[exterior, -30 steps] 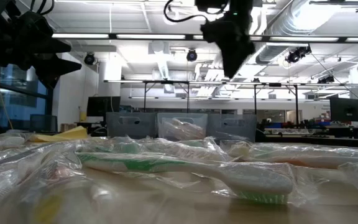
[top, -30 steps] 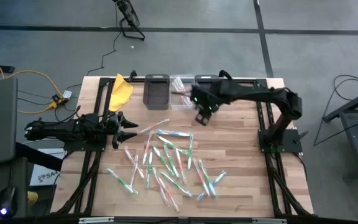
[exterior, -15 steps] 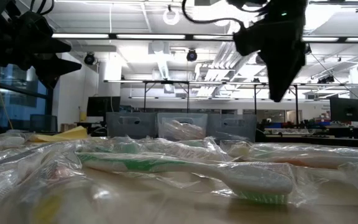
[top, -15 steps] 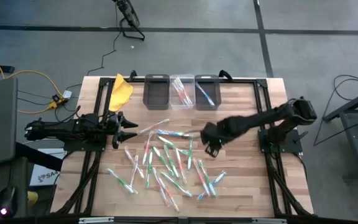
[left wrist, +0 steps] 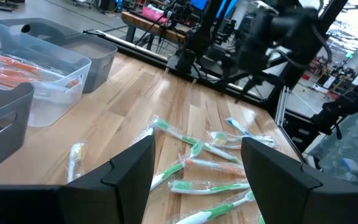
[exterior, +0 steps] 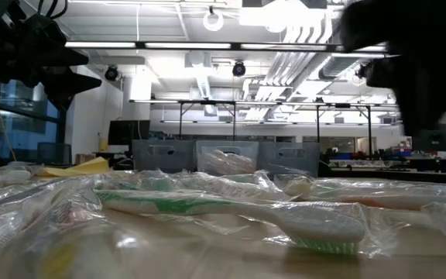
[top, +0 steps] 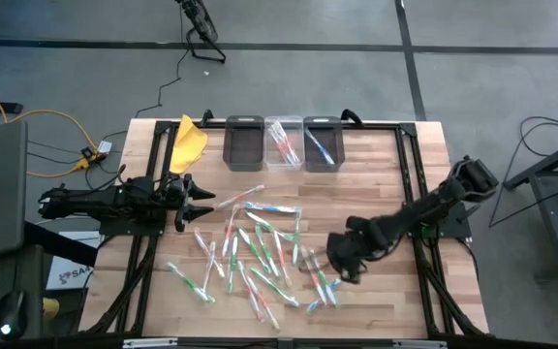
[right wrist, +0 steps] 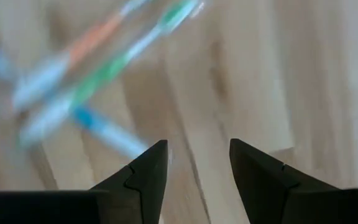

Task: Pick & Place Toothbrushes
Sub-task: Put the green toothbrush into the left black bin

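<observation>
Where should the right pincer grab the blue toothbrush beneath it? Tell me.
Mid-handle, straight from above: the blue toothbrush lies flat on the table, so the open right pincer should straddle its thin handle crosswise. Left pincer hovers open.

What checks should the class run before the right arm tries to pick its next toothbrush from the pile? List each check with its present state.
1. Right end effector open: ok, fingers apart in the right wrist view.
2. Right end effector empty: ok, nothing between the fingers.
3. Positioned over toothbrushes: ok, at the pile's right edge.
4. One toothbrush centred between the fingers: not ok, the blue one lies off to one side.
5. Left end effector clear of the pick zone: ok, parked at the table's left.
6. Bins reachable and unblocked: ok.
</observation>
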{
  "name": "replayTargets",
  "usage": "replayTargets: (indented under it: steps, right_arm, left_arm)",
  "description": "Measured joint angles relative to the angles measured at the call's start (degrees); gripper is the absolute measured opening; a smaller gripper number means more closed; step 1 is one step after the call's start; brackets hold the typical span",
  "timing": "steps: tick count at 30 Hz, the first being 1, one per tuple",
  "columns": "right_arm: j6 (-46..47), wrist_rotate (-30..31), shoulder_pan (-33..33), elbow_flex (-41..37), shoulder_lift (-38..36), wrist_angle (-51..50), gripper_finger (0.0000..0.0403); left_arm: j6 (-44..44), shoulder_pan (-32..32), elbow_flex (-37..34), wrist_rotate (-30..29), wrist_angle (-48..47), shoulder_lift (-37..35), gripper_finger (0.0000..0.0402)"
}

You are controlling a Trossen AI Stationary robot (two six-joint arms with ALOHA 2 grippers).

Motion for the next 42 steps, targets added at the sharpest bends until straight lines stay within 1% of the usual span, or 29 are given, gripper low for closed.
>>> replayTargets:
  steps: [3,7,10,13,14,16,18,19,20,23,24,25,27,28,35,42]
  right_arm:
    - [-7.4,-1.7,3.9,-2.3,0.0,0.9,0.0166]
    - [-15.8,0.2,7.4,-5.3,0.0,6.4,0.0166]
    - [-13.8,3.4,8.1,-6.3,0.0,13.5,0.0166]
    - [-10.3,4.3,7.7,-6.2,0.1,21.5,0.0166]
    - [-10.5,4.4,7.6,-6.2,0.6,24.3,0.0166]
    - [-13.8,4.3,7.8,-6.2,1.6,29.4,0.0166]
    - [-16.1,4.0,8.1,-6.3,2.6,31.8,0.0166]
    - [-14.6,4.1,8.1,-6.2,2.9,32.7,0.0166]
    - [-10.5,4.4,7.6,-6.3,3.2,32.9,0.0166]
    - [5.6,6.1,4.2,-6.2,3.3,32.2,0.0166]
    - [9.4,5.8,3.0,-6.2,3.4,31.9,0.0166]
    - [11.3,4.6,2.1,-6.3,3.5,31.7,0.0166]
    - [11.9,1.1,1.2,-6.2,3.8,31.9,0.0166]
    - [12.2,0.5,1.1,-6.2,4.2,32.2,0.0166]
    - [18.1,-1.1,0.9,-6.3,8.1,30.8,0.0166]
    - [18.7,-1.6,0.9,-6.3,9.4,30.6,0.0166]
  left_arm:
    - [0.0,0.0,0.0,0.0,0.0,0.0,0.0232]
    - [0.0,0.0,0.0,0.0,0.0,0.0,0.0232]
    - [0.0,0.0,0.0,0.0,0.0,0.0,0.0232]
    - [0.0,0.0,0.0,0.0,0.0,0.0,0.0232]
    - [0.0,0.0,0.0,-0.1,0.0,0.0,0.0232]
    - [0.0,0.0,0.0,-0.1,0.0,0.0,0.0232]
    - [0.0,0.0,0.0,-0.1,0.0,0.0,0.0232]
    - [0.0,0.0,0.0,-0.1,0.0,0.0,0.0232]
    - [0.0,0.0,0.0,-0.1,0.0,0.0,0.0232]
    - [0.0,0.0,0.0,-0.1,0.0,0.0,0.0232]
    - [0.0,0.0,0.0,-0.1,0.0,0.0,0.0232]
    - [0.0,0.0,0.0,-0.1,0.0,0.0,0.0232]
    - [0.0,0.0,0.0,-0.1,0.0,0.0,0.0232]
    - [0.0,0.0,0.0,-0.1,0.0,0.0,0.0232]
    - [0.0,0.0,0.0,-0.1,0.0,0.0,0.0232]
    - [0.0,0.0,0.0,-0.1,0.0,0.0,0.0232]
